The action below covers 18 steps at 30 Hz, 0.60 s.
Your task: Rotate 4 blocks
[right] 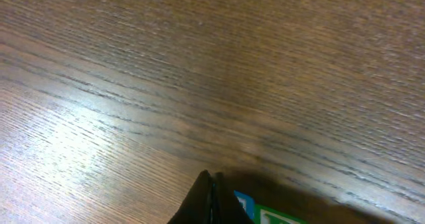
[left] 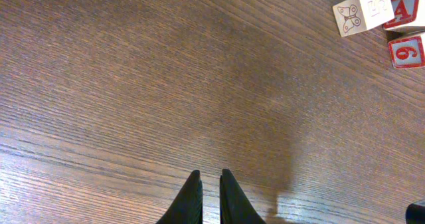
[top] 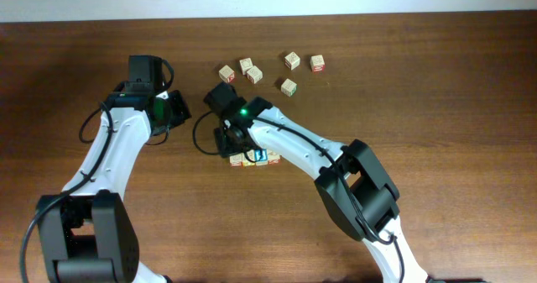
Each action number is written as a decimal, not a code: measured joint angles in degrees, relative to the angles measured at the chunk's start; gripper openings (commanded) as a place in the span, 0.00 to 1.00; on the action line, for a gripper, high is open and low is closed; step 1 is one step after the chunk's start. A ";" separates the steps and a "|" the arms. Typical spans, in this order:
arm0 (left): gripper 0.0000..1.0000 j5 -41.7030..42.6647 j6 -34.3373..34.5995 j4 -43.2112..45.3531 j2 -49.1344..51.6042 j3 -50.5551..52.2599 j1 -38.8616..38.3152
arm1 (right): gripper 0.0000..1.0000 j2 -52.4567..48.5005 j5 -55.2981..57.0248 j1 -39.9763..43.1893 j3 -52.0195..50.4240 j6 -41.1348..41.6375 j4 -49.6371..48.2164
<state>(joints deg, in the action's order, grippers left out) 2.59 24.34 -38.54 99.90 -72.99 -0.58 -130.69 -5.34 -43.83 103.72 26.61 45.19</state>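
Observation:
The blocks (top: 255, 157) lie in a short row on the table, partly under my right arm; blue and green faces show on top. In the right wrist view a blue-edged block (right: 244, 203) and a green-edged block (right: 282, 217) sit just right of my right gripper (right: 211, 177). Its jaws are pressed together with nothing between them, low over the wood beside the row. My left gripper (left: 210, 174) hovers over bare table at the left (top: 172, 107), its fingers nearly touching and holding nothing.
Several paler cubes are scattered at the back of the table (top: 254, 75), (top: 291, 60), (top: 317, 63), (top: 289, 86). The left wrist view shows a butterfly cube (left: 362, 11), a red "A" cube (left: 405, 8) and a red "9" cube (left: 406, 51) at its top right.

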 measured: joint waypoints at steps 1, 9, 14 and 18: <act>0.09 0.00 0.00 -0.02 0.00 0.00 0.00 | 0.04 0.00 0.00 0.00 0.00 0.02 0.00; 0.09 0.00 0.00 -0.52 0.00 0.00 0.00 | 0.05 0.00 0.22 0.00 0.00 0.15 1.01; 0.07 -0.02 0.00 -0.68 0.00 0.00 0.00 | 0.09 0.35 0.44 0.31 7.17 -1.07 7.06; 0.06 0.20 0.22 -0.66 0.04 -0.11 -0.04 | 0.09 7.41 2.86 0.81 17.62 -1.92 20.63</act>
<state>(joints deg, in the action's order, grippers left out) 2.79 24.56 -39.20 99.94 -73.10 -0.62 -123.28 -2.48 -43.03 121.34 24.69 65.82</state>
